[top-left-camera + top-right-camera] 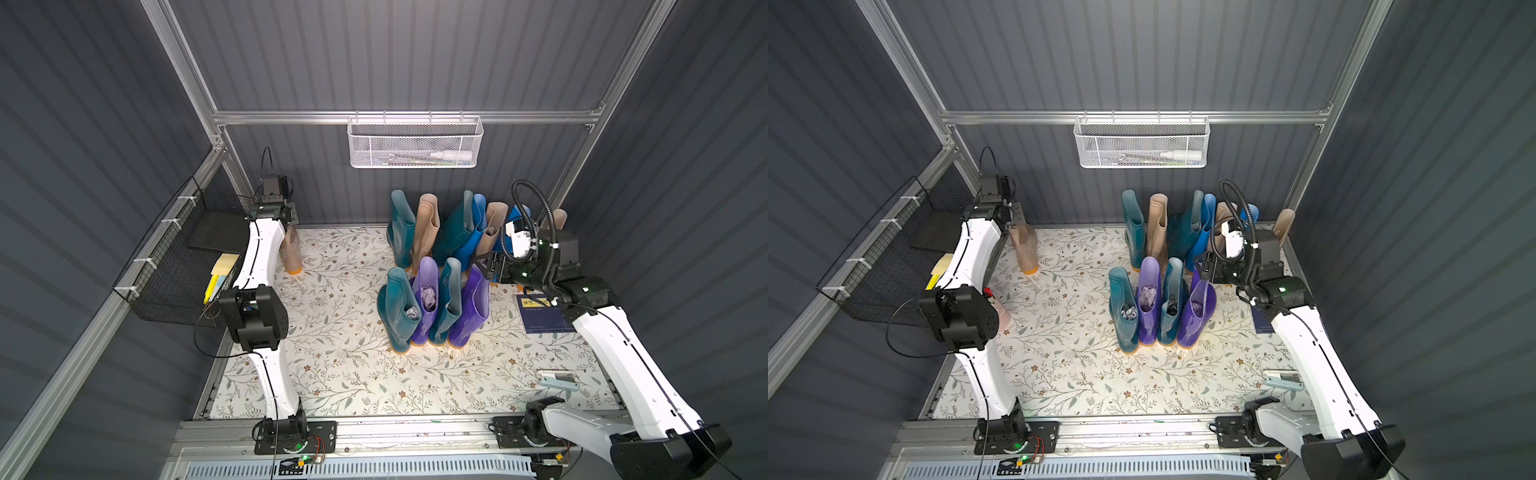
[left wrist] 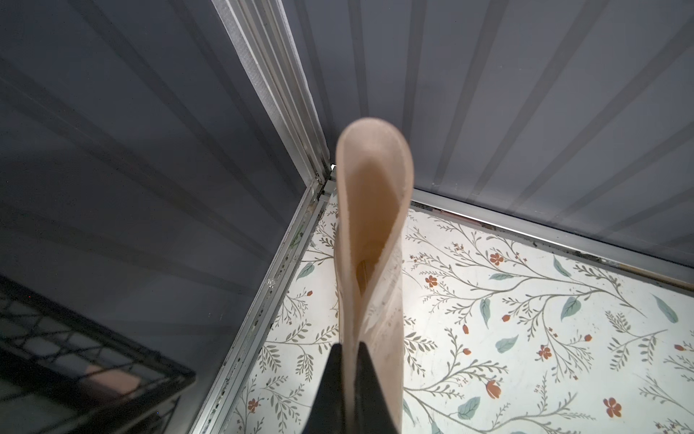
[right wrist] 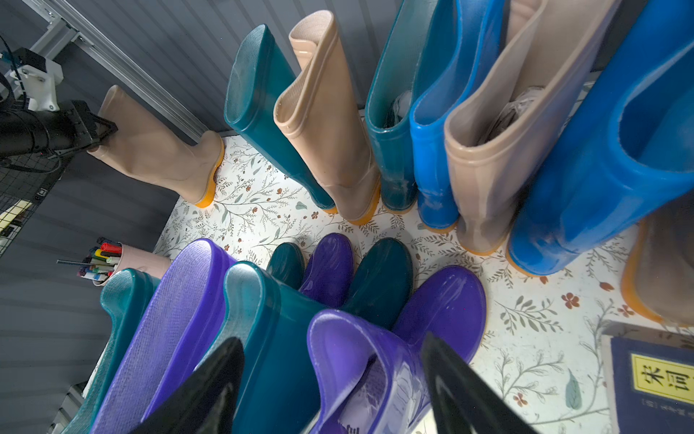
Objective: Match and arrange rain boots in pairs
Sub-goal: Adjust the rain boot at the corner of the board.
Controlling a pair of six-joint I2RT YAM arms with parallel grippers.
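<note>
Left wrist: left end effector (image 2: 347, 348) clamps glossy beige boot (image 2: 370, 225); right end effector (image 3: 330, 340) apart.

Ten o'clock corner of the counter (image 1: 332, 374): in a top view the left arm covers the shaft of the corner beige boot (image 1: 292, 253). In the left wrist view the left tool (image 2: 348, 379) is cut short by the frame. Over at two o'clock the right wrist blocks the back row, so a blue boot (image 1: 521, 212) and a far beige boot (image 1: 559, 218) show only their tops. The right tool (image 3: 330, 349) is clipped too (contact with the purple boot (image 3: 360, 360) can't be called). The book (image 1: 538, 320) sits half under the arm. The pen cup (image 1: 1003, 318) is nearly lost behind the left elbow. The white basket (image 1: 415, 145) holds contents too small to tell.
</note>
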